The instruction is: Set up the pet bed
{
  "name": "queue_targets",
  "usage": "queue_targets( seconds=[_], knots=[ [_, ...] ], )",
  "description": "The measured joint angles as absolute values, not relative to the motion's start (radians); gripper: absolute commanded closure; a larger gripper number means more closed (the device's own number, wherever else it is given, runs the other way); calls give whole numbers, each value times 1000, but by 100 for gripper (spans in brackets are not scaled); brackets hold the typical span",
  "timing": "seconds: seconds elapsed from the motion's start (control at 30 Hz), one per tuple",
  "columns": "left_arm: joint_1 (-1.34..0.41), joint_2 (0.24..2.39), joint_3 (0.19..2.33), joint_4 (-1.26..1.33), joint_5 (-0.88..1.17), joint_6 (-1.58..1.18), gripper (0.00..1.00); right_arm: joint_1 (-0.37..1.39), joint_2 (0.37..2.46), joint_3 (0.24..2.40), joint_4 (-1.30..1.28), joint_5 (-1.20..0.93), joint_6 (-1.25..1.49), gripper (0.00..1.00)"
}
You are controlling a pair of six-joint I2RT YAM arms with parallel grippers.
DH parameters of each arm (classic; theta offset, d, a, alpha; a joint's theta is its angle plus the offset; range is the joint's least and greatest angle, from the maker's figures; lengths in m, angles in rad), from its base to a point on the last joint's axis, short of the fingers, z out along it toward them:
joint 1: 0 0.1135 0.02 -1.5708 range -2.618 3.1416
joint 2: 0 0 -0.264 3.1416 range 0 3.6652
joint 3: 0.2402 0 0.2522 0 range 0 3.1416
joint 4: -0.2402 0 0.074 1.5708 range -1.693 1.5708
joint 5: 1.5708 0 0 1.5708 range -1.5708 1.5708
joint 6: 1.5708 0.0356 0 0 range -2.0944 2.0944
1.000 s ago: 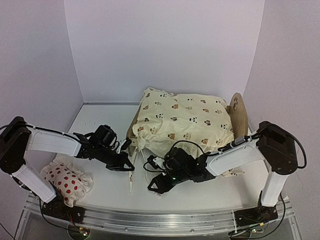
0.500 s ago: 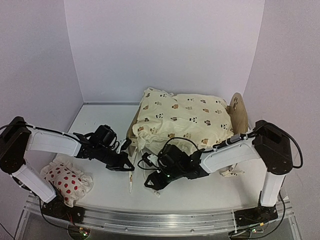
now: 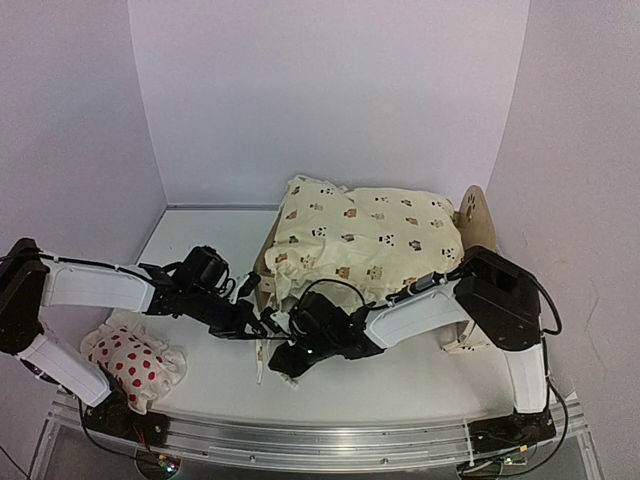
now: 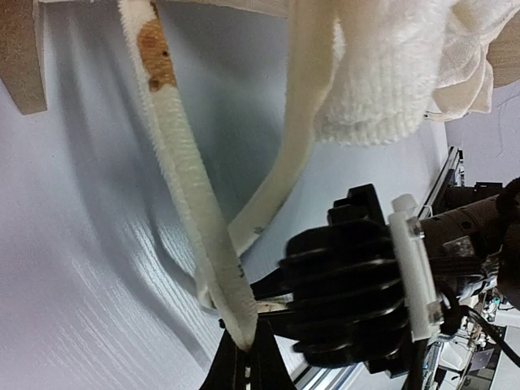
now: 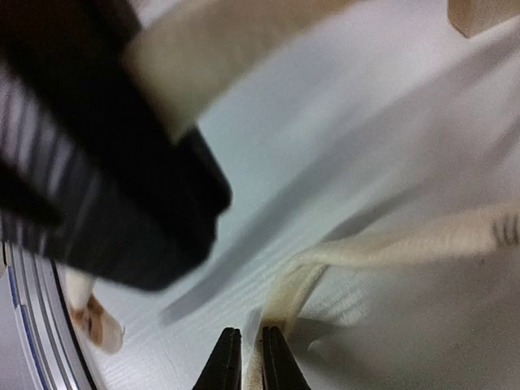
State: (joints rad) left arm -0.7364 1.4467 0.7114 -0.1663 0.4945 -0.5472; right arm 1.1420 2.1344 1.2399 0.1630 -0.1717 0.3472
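The small light-wood pet bed [image 3: 480,222] sits right of centre on the white table [image 3: 420,385]. I see only its rounded headboard and a bit of the footboard, because the cream animal-print cushion [image 3: 370,240] lies over the rest.

Lower centre of the top view, both arms meet just in front of the footboard. My left gripper [image 4: 248,361] is pressed together, pinching a fuzzy cream tie strap [image 4: 183,195] that hangs from the cushion. My right gripper [image 5: 248,357] is nearly closed, with a second cream tie [image 5: 406,240] running into the thin slot between its fingers. I cannot tell whether it is truly clamped.

A second ago the right gripper stood further right with wider jaws. Bed and cushion have not moved.
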Motion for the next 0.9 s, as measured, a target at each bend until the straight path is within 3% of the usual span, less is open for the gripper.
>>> queue_targets(
  seconds=[0.4,0.63,0.9],
  knots=[
    [-722,1381,765,-353,397,-531,100,1144,2318,1440,304,-216,421,89],
    [-716,1357,823,-448,343,-532,100,1139,2344,1467,378,-210,427,73],
    [-728,1356,834,-412,382,-551,100,1144,2201,1236,399,-198,404,59]
  ],
)
